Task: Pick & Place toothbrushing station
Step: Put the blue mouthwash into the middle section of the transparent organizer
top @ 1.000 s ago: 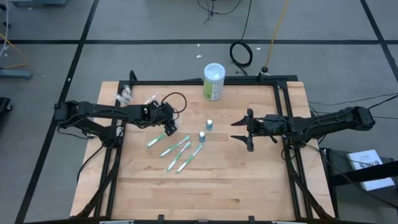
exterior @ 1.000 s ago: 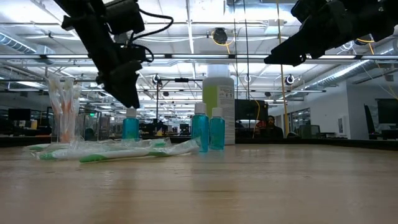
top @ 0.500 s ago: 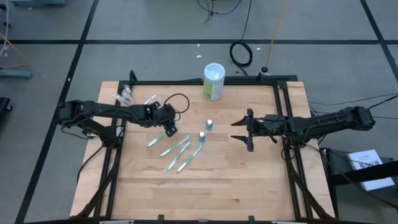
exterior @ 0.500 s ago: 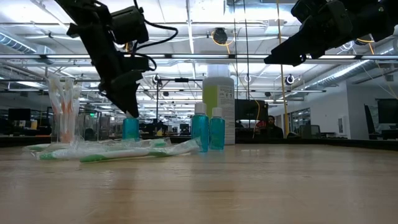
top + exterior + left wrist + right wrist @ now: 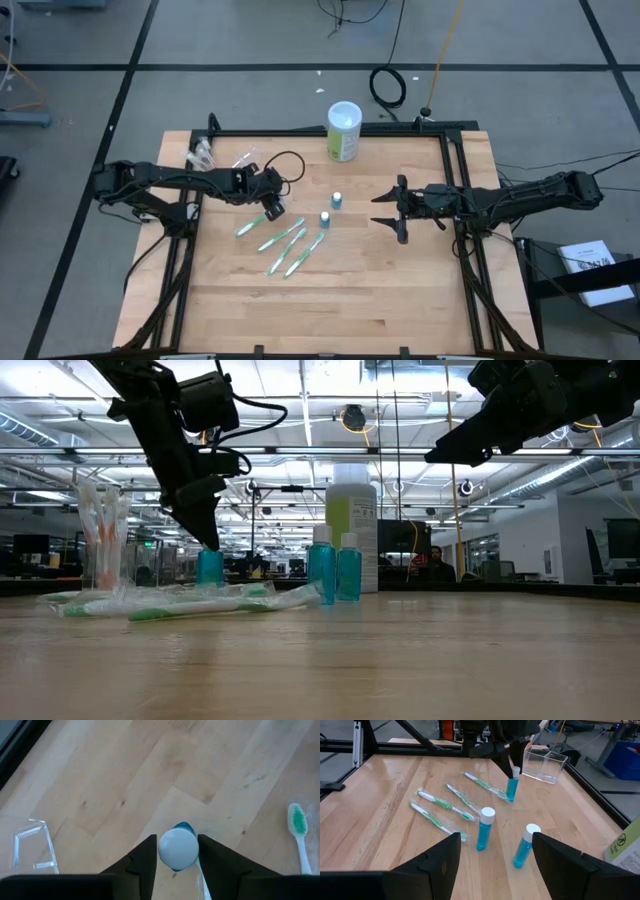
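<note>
A small teal tube with a white cap (image 5: pixel 178 851) stands upright on the table at left of centre, and my left gripper (image 5: pixel 272 208) is shut on it. Two more teal tubes (image 5: pixel 337 200) (image 5: pixel 325 217) stand near the middle. Several wrapped green-and-white toothbrushes (image 5: pixel 286 245) lie flat beside them. The clear cup (image 5: pixel 201 154) holding pale pinkish toothbrushes (image 5: pixel 104 530) sits at the far left. My right gripper (image 5: pixel 386 212) hovers open to the right of the tubes, holding nothing. My left gripper pinches the tube's white cap (image 5: pixel 165 849) between its two fingers, one on each side. The fingers slant down from the table's left (image 5: pixel 511 769). The tube stays upright with its base on the table (image 5: pixel 210 568).
A bigger green-and-white canister (image 5: pixel 344 130) stands at the table's far edge. A black frame (image 5: pixel 450 170) runs along the table's sides. Bare wood lies toward the near edge (image 5: pixel 340 310).
My left gripper has drawn its fingers in around the left tube's cap and taken hold of it. The tube has stayed where it stood.
</note>
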`<state>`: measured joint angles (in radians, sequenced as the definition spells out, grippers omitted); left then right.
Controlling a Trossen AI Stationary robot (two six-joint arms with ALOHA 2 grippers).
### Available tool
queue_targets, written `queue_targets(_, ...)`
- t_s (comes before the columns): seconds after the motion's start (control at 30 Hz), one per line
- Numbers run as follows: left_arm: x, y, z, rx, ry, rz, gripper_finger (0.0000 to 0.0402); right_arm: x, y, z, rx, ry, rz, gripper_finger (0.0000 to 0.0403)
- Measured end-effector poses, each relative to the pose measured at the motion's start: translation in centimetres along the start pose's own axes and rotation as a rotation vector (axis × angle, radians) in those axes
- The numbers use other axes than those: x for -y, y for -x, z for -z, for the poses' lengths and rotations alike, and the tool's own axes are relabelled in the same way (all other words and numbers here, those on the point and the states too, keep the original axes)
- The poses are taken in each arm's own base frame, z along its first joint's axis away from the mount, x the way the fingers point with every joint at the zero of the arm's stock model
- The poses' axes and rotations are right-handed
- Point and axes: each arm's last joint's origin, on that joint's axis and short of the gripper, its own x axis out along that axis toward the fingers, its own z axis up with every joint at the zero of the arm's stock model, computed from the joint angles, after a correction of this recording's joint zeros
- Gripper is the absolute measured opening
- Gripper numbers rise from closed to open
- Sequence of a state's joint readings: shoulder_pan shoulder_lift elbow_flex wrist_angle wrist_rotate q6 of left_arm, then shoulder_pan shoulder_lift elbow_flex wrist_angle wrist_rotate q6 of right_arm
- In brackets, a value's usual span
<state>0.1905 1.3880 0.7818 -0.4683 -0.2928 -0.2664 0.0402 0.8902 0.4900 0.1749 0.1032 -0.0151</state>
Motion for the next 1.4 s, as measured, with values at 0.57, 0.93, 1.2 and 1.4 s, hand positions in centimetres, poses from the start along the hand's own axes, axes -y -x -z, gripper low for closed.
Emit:
queue_targets(0.57,0.0,0.0,0.0,0.002,0.015,0.000,0.0104,0.0,0.0,0.0,0.000,0.000,0.000,0.0238)
queue_targets(0.93,-1.1,3.3,-0.3,0.090,0.114,0.056,0.0098,0.0,0.0,0.0,0.000,0.000,0.000,0.0238)
queue_targets(1.2,-4.0,7.6,1.0,0.174,0.357,-0.066,0.0097,0.0,0.0,0.0,0.000,0.000,0.000,0.0238)
queue_targets(1.4,-6.2,9.9,2.5,0.234,0.560,-0.169,0.0097,0.0,0.0,-0.1,0.008,-0.001,0.000,0.0238)
